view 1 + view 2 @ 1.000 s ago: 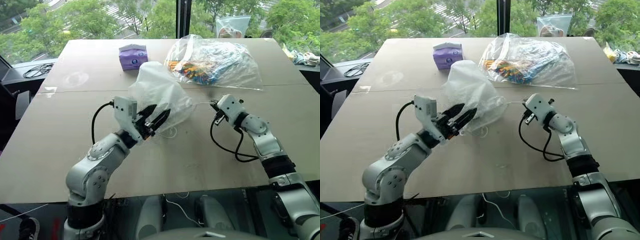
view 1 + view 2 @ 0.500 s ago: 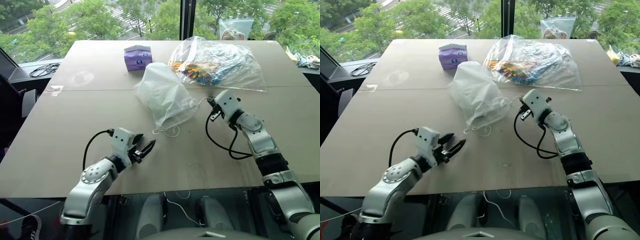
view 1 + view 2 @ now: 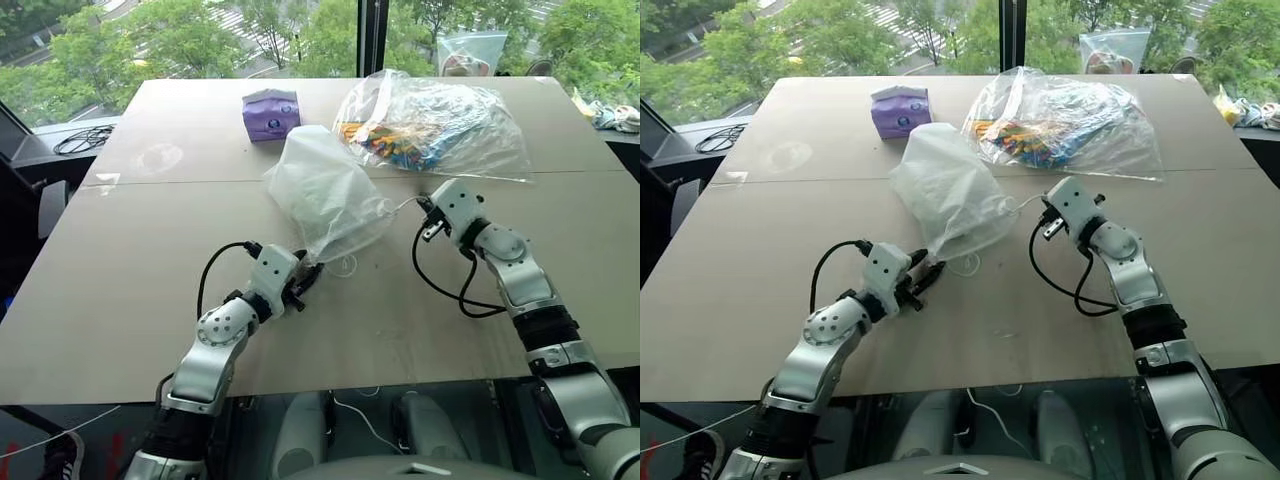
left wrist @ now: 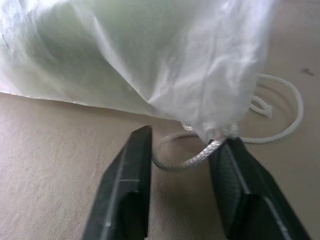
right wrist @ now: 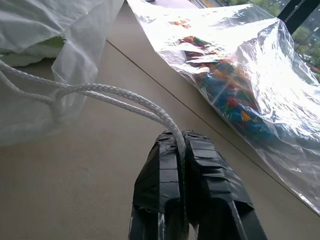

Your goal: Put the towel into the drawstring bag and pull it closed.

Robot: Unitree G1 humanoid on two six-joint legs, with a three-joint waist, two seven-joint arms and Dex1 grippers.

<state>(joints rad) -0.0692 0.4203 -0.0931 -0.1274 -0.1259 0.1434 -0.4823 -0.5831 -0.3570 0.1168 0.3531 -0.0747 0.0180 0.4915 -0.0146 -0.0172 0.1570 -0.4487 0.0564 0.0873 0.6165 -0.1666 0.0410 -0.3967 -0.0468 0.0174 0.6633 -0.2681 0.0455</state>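
On the tabletop (image 3: 120, 260), the right pincer (image 5: 181, 137) clamps the drawstring bag's (image 3: 325, 190) cord (image 5: 110, 95); the left pincer (image 4: 182, 150), fingers apart, straddles another cord loop (image 4: 182, 161).

We seem to be in an upper-floor office or lab: a broad beige table (image 3: 120, 260) stands against large windows (image 3: 200, 35) overlooking treetops, with loose black cables (image 3: 78, 140) lying on the sill.
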